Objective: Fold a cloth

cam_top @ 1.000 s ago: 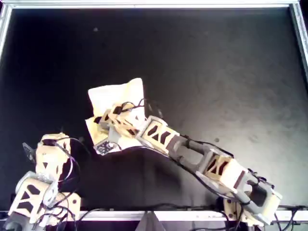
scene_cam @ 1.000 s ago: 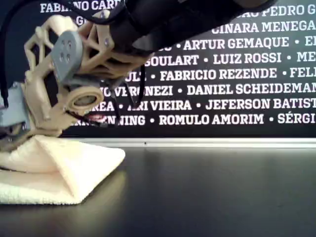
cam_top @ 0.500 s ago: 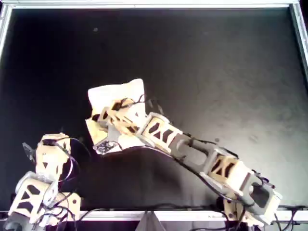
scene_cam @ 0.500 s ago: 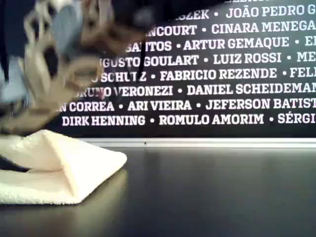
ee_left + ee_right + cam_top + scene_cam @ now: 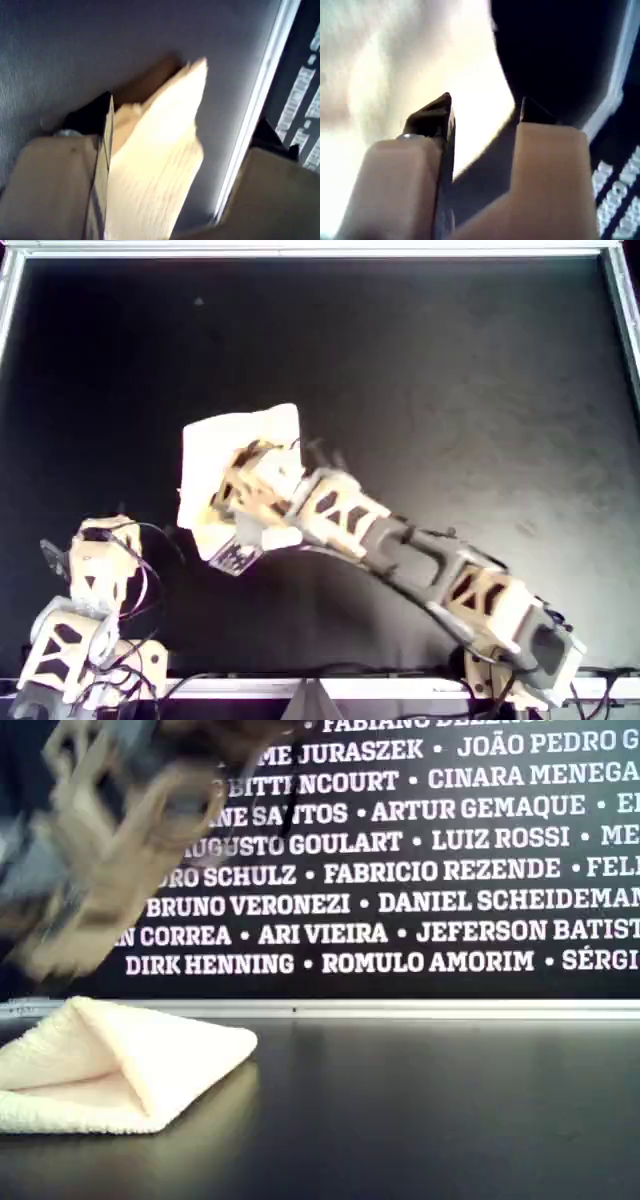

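My right gripper point(image 5: 482, 120), jaws apart, hovers over the folded pale yellow fabric cloth point(image 5: 225, 445) — next, probably, drawing back from the cloth

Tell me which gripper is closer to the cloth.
Right. The right gripper hangs open above the cloth; the left gripper sits apart, toward the overhead view's lower left.

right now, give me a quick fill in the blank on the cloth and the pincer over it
1. In the overhead view, the right pincer hangs over the ___.
2. In the right wrist view, its jaws stand ___, with nothing between them.
3. In the exterior view, the cloth lies at that view's ___ side.

Missing words: cloth; open; left
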Available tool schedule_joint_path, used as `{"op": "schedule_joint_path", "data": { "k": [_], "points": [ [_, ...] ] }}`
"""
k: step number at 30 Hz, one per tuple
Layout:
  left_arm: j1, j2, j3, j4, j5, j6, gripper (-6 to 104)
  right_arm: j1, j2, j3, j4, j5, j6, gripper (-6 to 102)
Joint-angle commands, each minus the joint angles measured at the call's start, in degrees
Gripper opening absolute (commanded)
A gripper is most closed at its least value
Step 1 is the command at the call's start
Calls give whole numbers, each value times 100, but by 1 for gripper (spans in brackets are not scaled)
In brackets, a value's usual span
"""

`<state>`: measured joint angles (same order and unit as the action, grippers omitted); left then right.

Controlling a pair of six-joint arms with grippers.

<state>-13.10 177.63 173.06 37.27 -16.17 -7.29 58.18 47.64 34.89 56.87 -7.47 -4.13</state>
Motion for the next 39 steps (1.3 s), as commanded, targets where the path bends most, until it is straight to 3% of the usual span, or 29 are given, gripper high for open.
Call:
{"op": "schedule_joint_path", "data": {
  "k": [1, 8, 13, 16, 21, 26, 31, 34, 39],
  "points": [
    [237, 70, -35, -132, 44, 44, 97, -738, 1195, -141, 870, 35, -18, 54],
    [264, 70, -35, -132, 44, 44, 97, -2180, 2514, 290, 2039, 35, 53, 54],
    [272, 62, -35, -88, 44, 35, 96, -2584, 4588, 2725, 1951, 53, 70, 54],
    [272, 62, -35, -88, 44, -18, 96, -3146, 5924, 4605, 1591, 53, 79, 54],
    [272, 62, -35, -70, 44, 26, 96, -4825, 8060, 7233, 483, 44, -26, 54],
    [272, 62, -35, -62, 97, 35, 96, -5994, 9070, 9185, -492, 35, -35, 54],
    [272, 62, -35, 396, 554, 79, 96, -6205, 9334, 10459, -1230, -53, -26, 54],
    [352, 62, -35, 765, 870, 360, 96, -6205, 9334, 10898, -1951, -53, -26, 54],
    [536, 62, -35, 861, 905, 765, 96, -6196, 9176, 11487, -3111, -44, -26, 53]
  ]
}}
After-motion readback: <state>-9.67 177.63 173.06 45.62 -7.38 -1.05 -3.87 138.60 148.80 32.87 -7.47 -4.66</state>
